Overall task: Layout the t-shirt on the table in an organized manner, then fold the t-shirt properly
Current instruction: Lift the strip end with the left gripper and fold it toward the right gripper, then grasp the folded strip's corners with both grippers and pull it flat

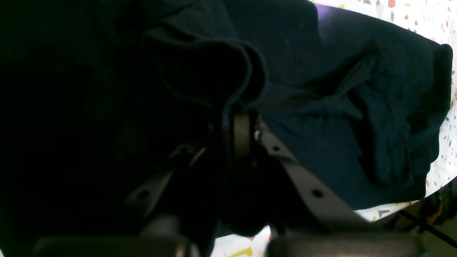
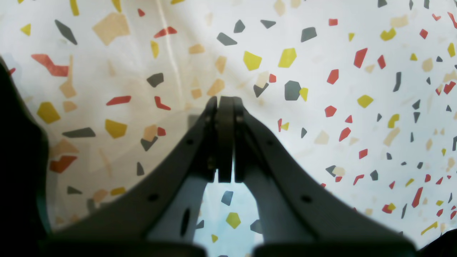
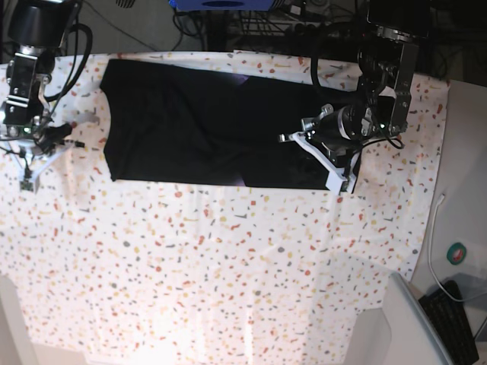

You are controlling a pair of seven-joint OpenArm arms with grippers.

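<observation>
The black t-shirt [image 3: 198, 129] lies spread out across the far part of the speckled table [image 3: 228, 266]. My left gripper [image 3: 329, 163] sits at the shirt's right end. In the left wrist view its jaws [image 1: 242, 119] are shut on a raised fold of the t-shirt [image 1: 321, 107], whose fabric is rumpled beyond them. A little purple print [image 1: 323, 12] shows at the top. My right gripper [image 3: 27, 173] hangs over bare cloth left of the shirt. In the right wrist view that gripper [image 2: 225, 103] is shut with nothing between the fingers, above the table [image 2: 321, 53].
Cables and dark equipment [image 3: 251, 19] line the table's far edge. A plain white side surface [image 3: 464, 190] on the right carries a thin cable, a small round green object [image 3: 456, 253] and a keyboard [image 3: 456, 319].
</observation>
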